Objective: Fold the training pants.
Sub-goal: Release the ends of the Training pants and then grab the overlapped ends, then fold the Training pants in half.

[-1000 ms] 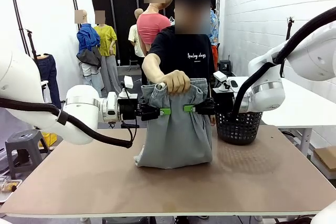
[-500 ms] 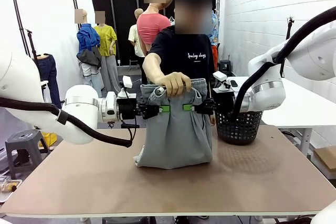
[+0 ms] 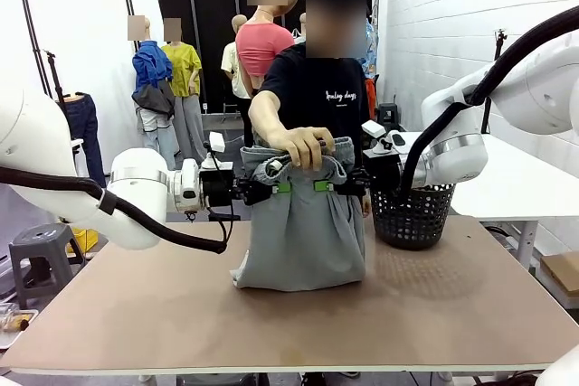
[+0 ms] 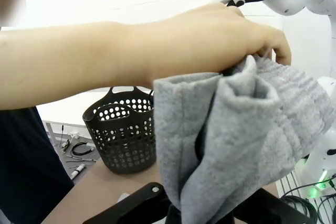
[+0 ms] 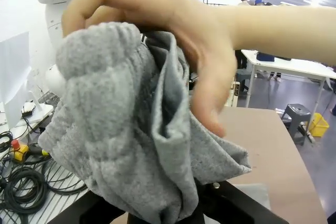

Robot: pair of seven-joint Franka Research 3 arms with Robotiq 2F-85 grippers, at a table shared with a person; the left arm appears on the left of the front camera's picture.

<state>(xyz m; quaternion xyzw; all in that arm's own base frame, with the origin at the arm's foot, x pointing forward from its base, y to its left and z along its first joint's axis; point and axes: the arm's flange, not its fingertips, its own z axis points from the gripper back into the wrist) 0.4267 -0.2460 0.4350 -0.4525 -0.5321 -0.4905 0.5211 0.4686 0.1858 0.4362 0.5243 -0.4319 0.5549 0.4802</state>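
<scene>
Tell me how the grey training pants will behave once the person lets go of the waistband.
The training pants look floppy: the cloth bunches under the person's hand and pools on the table. The waistband between the left gripper and the right gripper will probably sag. They seem light and not slippery, so both pinches should hold.

Light grey training pants (image 3: 303,232) hang upright, waistband bunched, hem on table.
</scene>
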